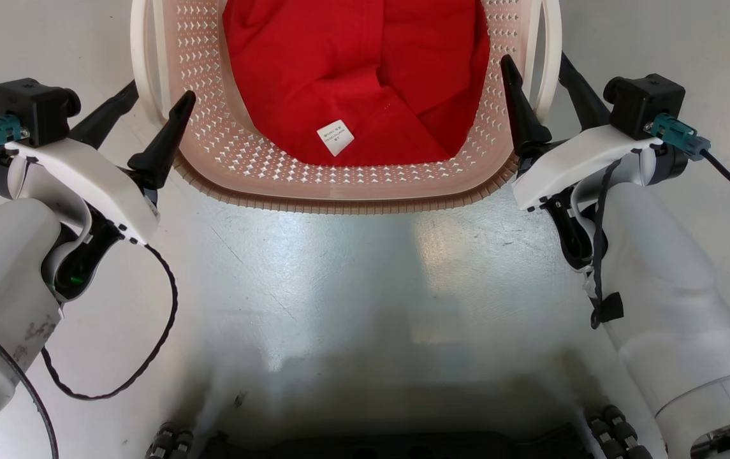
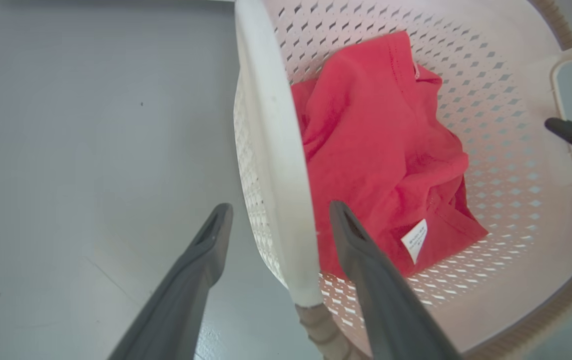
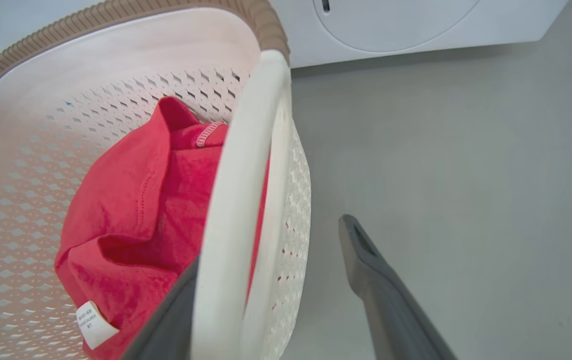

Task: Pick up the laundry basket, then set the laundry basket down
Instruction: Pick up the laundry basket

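The laundry basket [image 1: 339,197] stands on the grey floor at the top middle of the head view, cream and perforated with a brown ribbed rim. A red garment [image 1: 352,70] with a white tag lies inside it. My left gripper [image 1: 157,95] is open, one finger inside the basket and one outside, straddling the white left handle [image 2: 266,150] without clamping it. My right gripper [image 1: 533,60] is open in the same way astride the right handle [image 3: 236,200]. In the right wrist view the inner finger is partly hidden behind that handle.
A white washing machine [image 3: 390,25] stands just beyond the basket in the right wrist view. My dark wheeled base [image 1: 377,443] shows at the bottom of the head view. Bare grey floor [image 1: 352,287] lies between base and basket.
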Motion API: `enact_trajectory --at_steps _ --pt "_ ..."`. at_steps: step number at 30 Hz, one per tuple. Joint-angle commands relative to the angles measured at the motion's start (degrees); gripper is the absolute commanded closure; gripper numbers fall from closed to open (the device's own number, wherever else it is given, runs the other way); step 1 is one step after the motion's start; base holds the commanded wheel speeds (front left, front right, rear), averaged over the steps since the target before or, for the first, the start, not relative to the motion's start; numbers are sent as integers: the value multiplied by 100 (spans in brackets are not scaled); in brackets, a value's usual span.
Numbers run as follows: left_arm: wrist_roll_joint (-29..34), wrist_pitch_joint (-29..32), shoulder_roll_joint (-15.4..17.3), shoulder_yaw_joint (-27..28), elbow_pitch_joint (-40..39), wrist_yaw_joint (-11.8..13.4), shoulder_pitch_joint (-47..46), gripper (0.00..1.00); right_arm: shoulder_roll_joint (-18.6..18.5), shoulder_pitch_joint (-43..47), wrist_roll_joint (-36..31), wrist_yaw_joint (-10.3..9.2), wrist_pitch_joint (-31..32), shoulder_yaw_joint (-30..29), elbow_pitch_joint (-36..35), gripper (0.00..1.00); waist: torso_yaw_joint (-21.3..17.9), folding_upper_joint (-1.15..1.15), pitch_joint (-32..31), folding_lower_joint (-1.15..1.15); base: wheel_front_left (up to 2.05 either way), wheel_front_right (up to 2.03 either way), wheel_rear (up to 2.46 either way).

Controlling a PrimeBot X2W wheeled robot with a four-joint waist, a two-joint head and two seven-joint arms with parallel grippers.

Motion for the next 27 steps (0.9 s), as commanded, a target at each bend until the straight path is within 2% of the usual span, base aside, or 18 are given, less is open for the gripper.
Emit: enact_trajectory --at_steps 1,27 --pt "-79 -29 273 91 15 -34 -49 0 115 126 73 36 -55 116 -4 0 -5 0 -3 0 0 0 0" --pt "-1140 -29 93 -1311 843 -34 -898 0 115 -139 604 36 -55 422 541 0 -95 0 17 0 0 0 0"
